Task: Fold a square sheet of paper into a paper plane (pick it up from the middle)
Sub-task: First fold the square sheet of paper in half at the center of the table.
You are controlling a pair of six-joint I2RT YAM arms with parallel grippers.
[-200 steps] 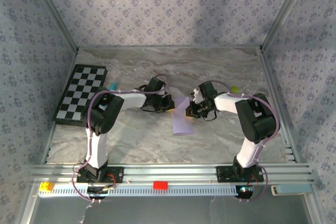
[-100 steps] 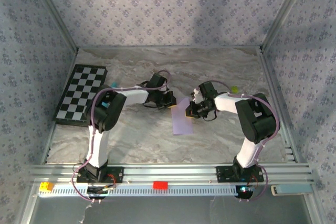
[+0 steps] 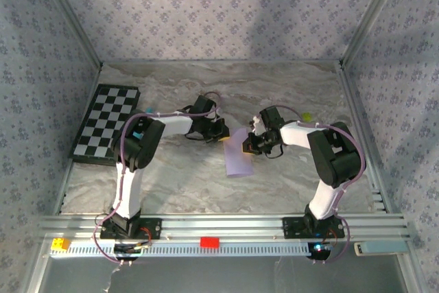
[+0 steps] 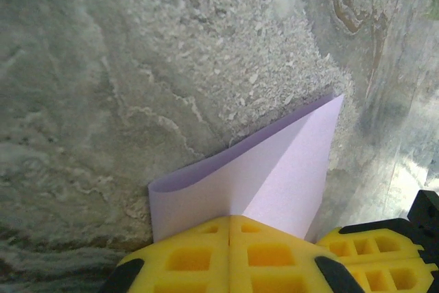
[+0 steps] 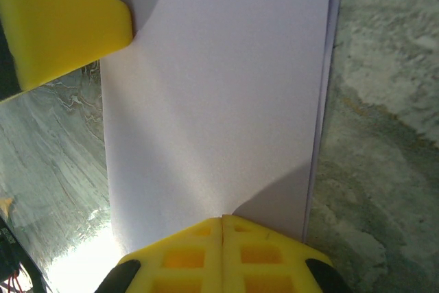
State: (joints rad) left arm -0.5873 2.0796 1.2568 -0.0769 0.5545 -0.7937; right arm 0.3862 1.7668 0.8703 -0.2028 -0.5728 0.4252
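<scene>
The square sheet of paper (image 3: pixel 238 152) lies mid-table as a pale lilac strip folded double. My left gripper (image 3: pixel 222 133) is at its far left corner. In the left wrist view the yellow fingers (image 4: pixel 185 259) are shut on that corner, and the paper (image 4: pixel 274 176) rises from them in a curled flap with a crease. My right gripper (image 3: pixel 249 143) is at the strip's right edge. Its fingers (image 5: pixel 178 259) are shut, tips down on the flat paper (image 5: pixel 212 101), and both layers show along one edge. The left gripper's finger (image 5: pixel 62 25) shows across the sheet. No paper plane is in view.
A black-and-white checkerboard (image 3: pixel 106 121) lies at the far left. A small green object (image 3: pixel 306 116) sits behind the right arm. Yellow (image 3: pixel 60 243) and red (image 3: pixel 209 241) bricks rest on the front rail. Patterned walls enclose the marble table (image 3: pixel 171 176).
My left gripper has shifted slightly toward the far side with the paper's corner in it. The right arm and the rest of the strip have stayed put.
</scene>
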